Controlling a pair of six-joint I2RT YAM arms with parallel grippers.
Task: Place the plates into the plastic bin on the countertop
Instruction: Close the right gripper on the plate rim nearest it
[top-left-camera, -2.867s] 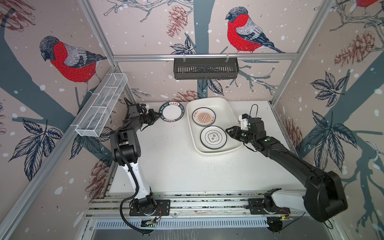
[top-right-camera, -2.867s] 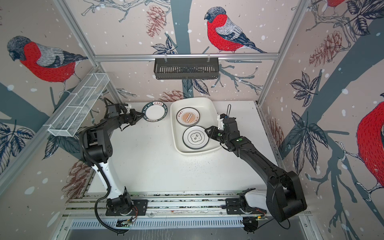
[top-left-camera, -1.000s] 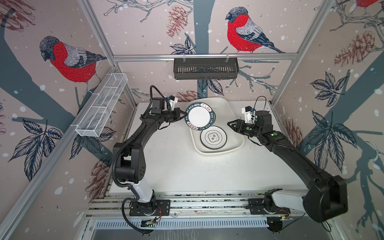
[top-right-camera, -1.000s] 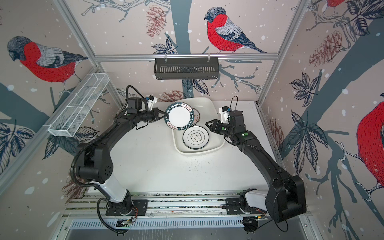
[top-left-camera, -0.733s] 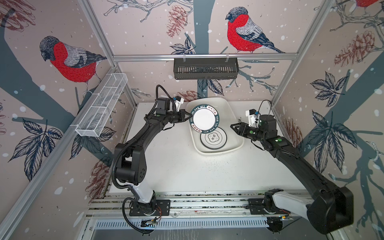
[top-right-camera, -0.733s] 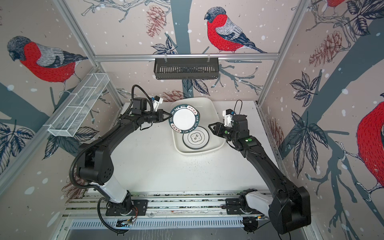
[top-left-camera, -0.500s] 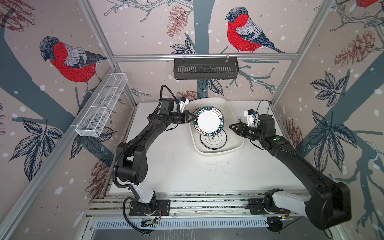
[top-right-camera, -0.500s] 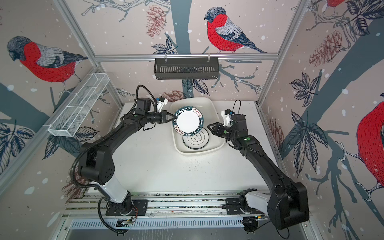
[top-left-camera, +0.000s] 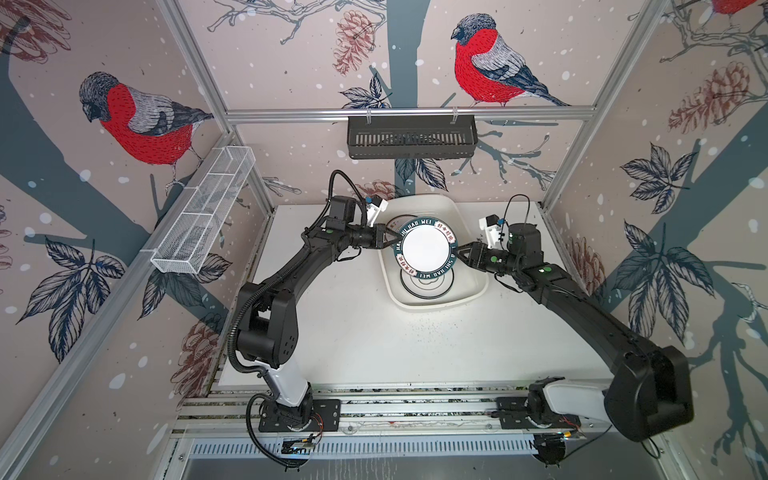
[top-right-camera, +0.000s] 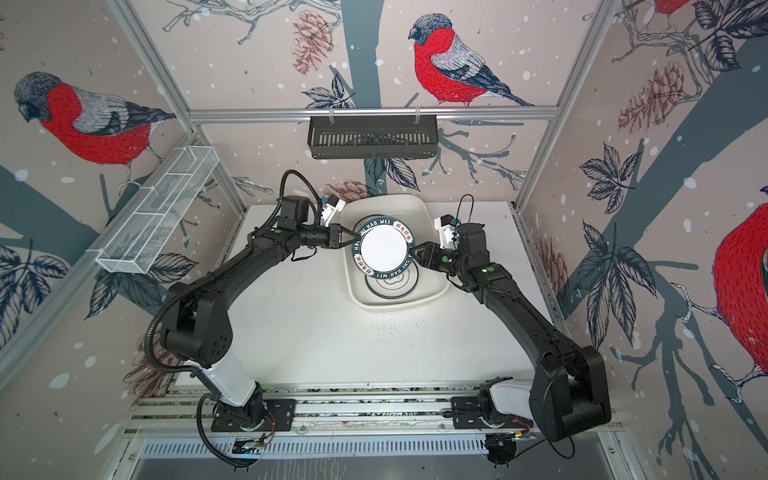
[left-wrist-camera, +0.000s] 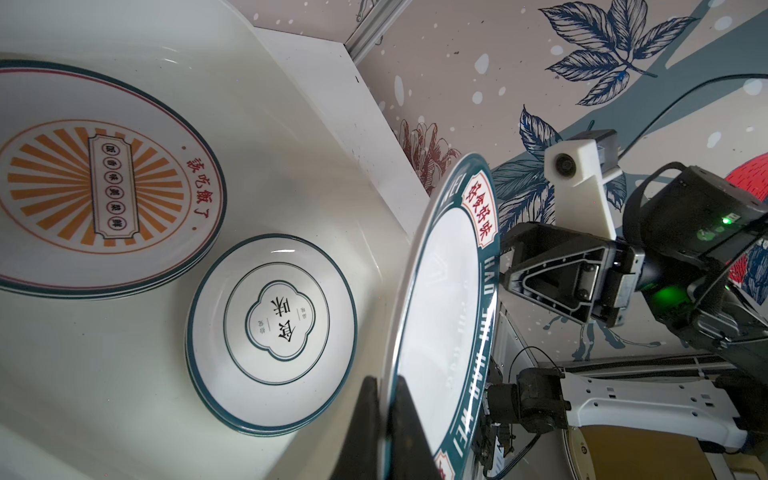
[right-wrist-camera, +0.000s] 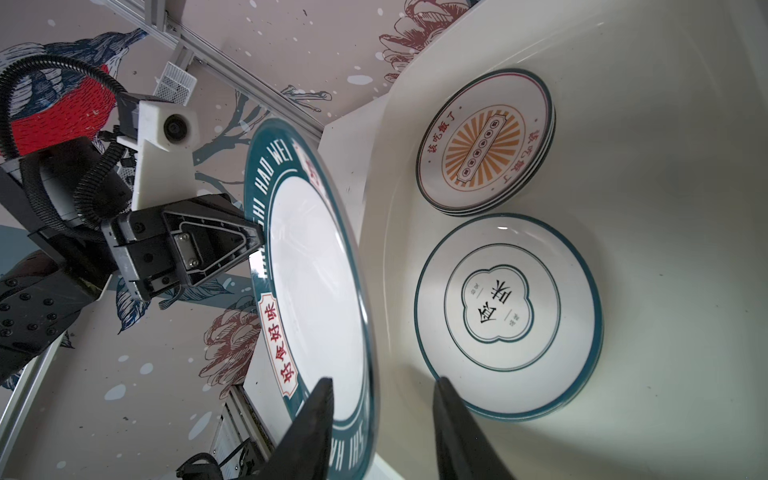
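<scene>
- Left pincer (top-left-camera: 392, 239) (top-right-camera: 349, 240) (left-wrist-camera: 384, 384): reaches in from the left side of both top views. Its jaws are clamped on the rim of the lettered plate (top-left-camera: 426, 249) (top-right-camera: 383, 248) (left-wrist-camera: 440, 316) (right-wrist-camera: 316, 282).
- Lettered plate: round and white, with a dark teal rim bearing "HAO WEI" and red-and-white character panels. It hangs face up above the plastic bin (top-left-camera: 473, 286) (top-right-camera: 434, 286) (left-wrist-camera: 291, 124) (right-wrist-camera: 665, 124). Both wrist views show it clear of the plates lying below.
- Right pincer (top-left-camera: 459, 252) (top-right-camera: 413, 250) (right-wrist-camera: 384, 382): meets the same plate from the opposite side. Its jaws stand moderately apart with the plate's rim between them. One finger lies over the plate's face; the other stands off from the edge, so there is no grip.
- Sunburst plate (left-wrist-camera: 104, 187) (right-wrist-camera: 484, 145): orange rays around a lettered centre, topping a short stack inside the bin. The lettered plate hides it in both top views.
- Quatrefoil plate (top-left-camera: 428, 286) (top-right-camera: 388, 286) (left-wrist-camera: 274, 320) (right-wrist-camera: 507, 307): black characters in a four-lobed outline. It tops a second short stack just beside the first, in the part of the bin nearer the arm bases.
- Plastic bin: white, rounded-rectangular tub with a flared rim. It stands at the far end of the table (top-left-camera: 353, 332) (top-right-camera: 311, 332), between the two pincers.
</scene>
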